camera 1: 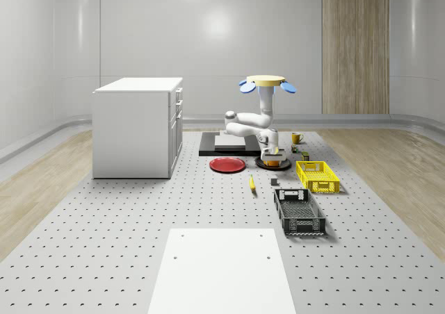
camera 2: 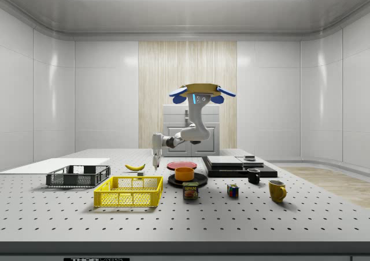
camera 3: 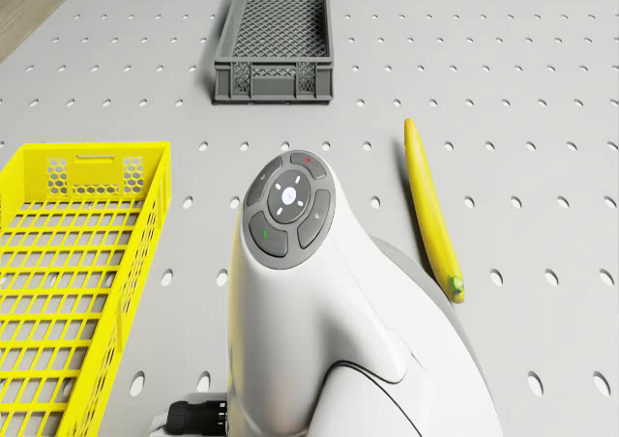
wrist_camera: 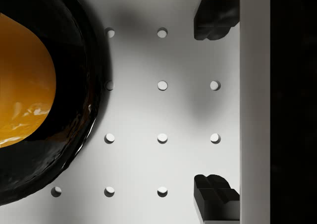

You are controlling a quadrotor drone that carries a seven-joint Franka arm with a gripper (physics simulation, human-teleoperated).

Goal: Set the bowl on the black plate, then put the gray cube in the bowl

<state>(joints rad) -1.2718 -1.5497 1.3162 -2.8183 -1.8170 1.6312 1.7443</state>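
Side view: the black crate [camera 2: 78, 176] and yellow basket [camera 2: 129, 191] stand at the left, the banana [camera 2: 135, 167] behind them. The gripper [camera 2: 155, 164] hangs just left of the orange bowl [camera 2: 185, 173], which sits on the black plate [camera 2: 199, 180]; its fingers [wrist_camera: 213, 18] are spread over bare table [wrist_camera: 163, 110] just beside the plate's rim. The drone [camera 2: 201, 92] hovers above. The gray cube [camera 1: 274, 182] lies apart, between banana and basket.

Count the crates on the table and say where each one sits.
2. The yellow crate sits at the whole-scene view's right of the black plate; the dark gray crate lies nearer the camera, to the right of the banana.
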